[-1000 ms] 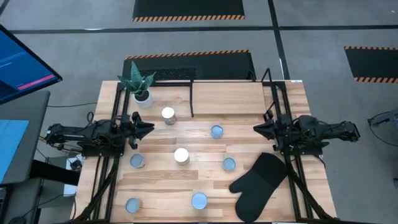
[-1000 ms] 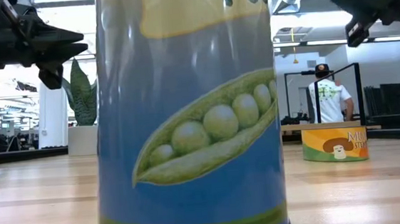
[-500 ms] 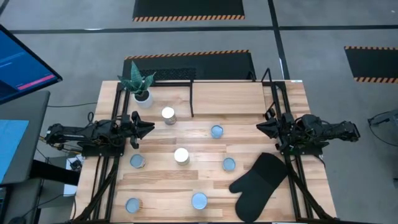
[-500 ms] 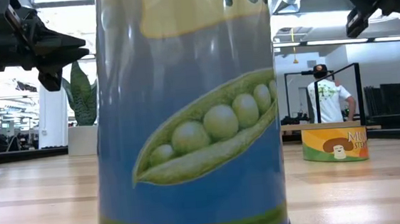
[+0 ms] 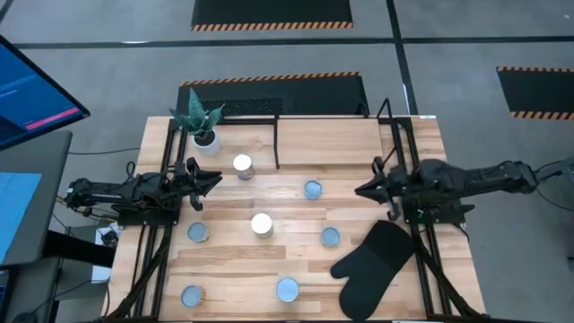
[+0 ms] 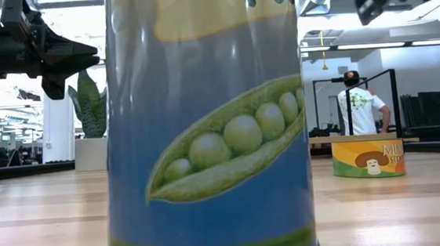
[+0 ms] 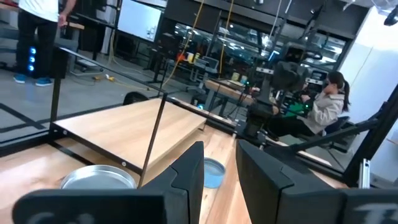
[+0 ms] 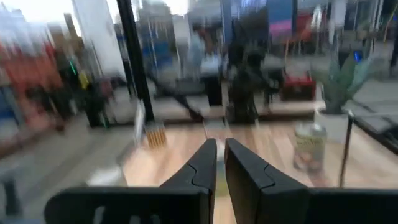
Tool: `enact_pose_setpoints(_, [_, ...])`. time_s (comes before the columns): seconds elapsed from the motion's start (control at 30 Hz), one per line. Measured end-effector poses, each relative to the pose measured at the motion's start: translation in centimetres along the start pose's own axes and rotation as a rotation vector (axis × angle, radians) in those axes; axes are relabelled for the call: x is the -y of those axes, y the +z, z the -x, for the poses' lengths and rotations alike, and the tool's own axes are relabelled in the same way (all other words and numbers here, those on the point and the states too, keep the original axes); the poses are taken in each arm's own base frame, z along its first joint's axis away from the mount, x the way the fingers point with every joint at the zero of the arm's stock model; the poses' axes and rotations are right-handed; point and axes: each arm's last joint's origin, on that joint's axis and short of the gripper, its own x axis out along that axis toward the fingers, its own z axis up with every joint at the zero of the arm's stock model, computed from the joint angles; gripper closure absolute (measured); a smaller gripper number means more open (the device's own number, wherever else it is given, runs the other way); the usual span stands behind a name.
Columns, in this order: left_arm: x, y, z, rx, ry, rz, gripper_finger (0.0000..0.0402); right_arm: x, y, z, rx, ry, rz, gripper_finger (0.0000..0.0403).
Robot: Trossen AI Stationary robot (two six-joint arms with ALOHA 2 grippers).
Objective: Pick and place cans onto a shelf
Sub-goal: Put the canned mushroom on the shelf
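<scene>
My right tool (image 5: pixel 361 191) hangs above the worktop (image 5: pixel 350 144) near its right edge, fingers close to touching with only a thin gap in the right wrist view, holding nothing. My left tool (image 5: pixel 213 179) waits over the left side, fingers a little apart and empty, pointing toward the silver-topped can (image 5: pixel 242 165) just beside it. Working outward from the right tool, the nearest cans are the blue-topped can (image 5: pixel 312 189) and another blue-topped can (image 5: pixel 330 237), with the black oven mitt (image 5: pixel 369 267) lying below the arm. A white-topped can (image 5: pixel 261 224) stands mid-worktop, three more blue tops sit along the near side, and the pea can (image 6: pixel 208 124) fills the low view. The shelf (image 5: pixel 300 137) at the far edge holds no cans that I can see. I judge the task barely begun: all seven remain to be placed.
</scene>
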Motion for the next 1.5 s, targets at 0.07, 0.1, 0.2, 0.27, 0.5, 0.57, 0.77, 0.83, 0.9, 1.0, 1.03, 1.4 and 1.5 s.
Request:
enact_pose_setpoints(0.07, [0.0,0.0,0.0,0.0,0.001,-0.005,0.0319,0.1,0.7,-1.1,-0.129,-0.02,0.022,0.0344])
enact_pose_setpoints(0.1, [0.0,0.0,0.0,0.001,0.002,-0.009,0.0319,0.1,0.9,-1.8,-0.188,-0.028,0.026,0.0344])
enact_pose_setpoints(0.2, [0.0,0.0,0.0,0.001,0.002,-0.019,0.0319,0.3,1.1,-3.7,-0.344,-0.045,0.024,0.0344])
enact_pose_setpoints(0.27, [0.0,0.0,0.0,0.001,0.002,-0.019,0.0319,0.4,0.9,-5.0,-0.423,-0.051,0.018,0.0344])
enact_pose_setpoints(0.5, [0.0,0.0,0.0,0.001,0.002,-0.056,0.0319,0.9,-1.6,-8.6,-0.681,-0.065,-0.036,0.0344])
enact_pose_setpoints(0.57, [0.0,0.0,0.0,0.001,0.002,-0.068,0.0319,1.0,-2.9,-9.3,-0.757,-0.052,-0.078,0.0344])
enact_pose_setpoints(0.77, [0.0,0.0,0.0,0.001,0.002,-0.068,0.0319,1.3,-6.4,-10.9,-0.928,-0.043,-0.127,0.0344])
enact_pose_setpoints(0.83, [0.0,0.0,0.0,0.001,0.002,-0.069,0.0319,1.4,-7.4,-11.3,-0.97,-0.049,-0.134,0.0344])
enact_pose_setpoints(0.9, [0.0,0.0,0.0,0.001,0.001,-0.068,0.0319,1.4,-8.2,-11.5,-1.008,-0.031,-0.146,0.0344])
enact_pose_setpoints(1.0, [0.0,0.0,0.0,0.0,0.001,-0.069,0.0319,1.4,-9.3,-11.9,-1.051,0.025,-0.163,0.0342])
enact_pose_setpoints(1.03, [0.0,0.0,0.0,0.0,0.001,-0.068,0.0319,1.4,-9.6,-12.0,-1.06,0.04,-0.171,0.034])
enact_pose_setpoints(1.4, [0.0,0.0,0.0,0.0,0.0,-0.068,0.0319,1.6,-9.7,-12.4,-1.036,0.045,-0.18,0.0251])
enact_pose_setpoints(1.5, [0.0,0.0,0.0,-0.001,0.0,-0.069,0.0319,1.6,-9.6,-12.6,-1.019,0.057,-0.215,0.0228])
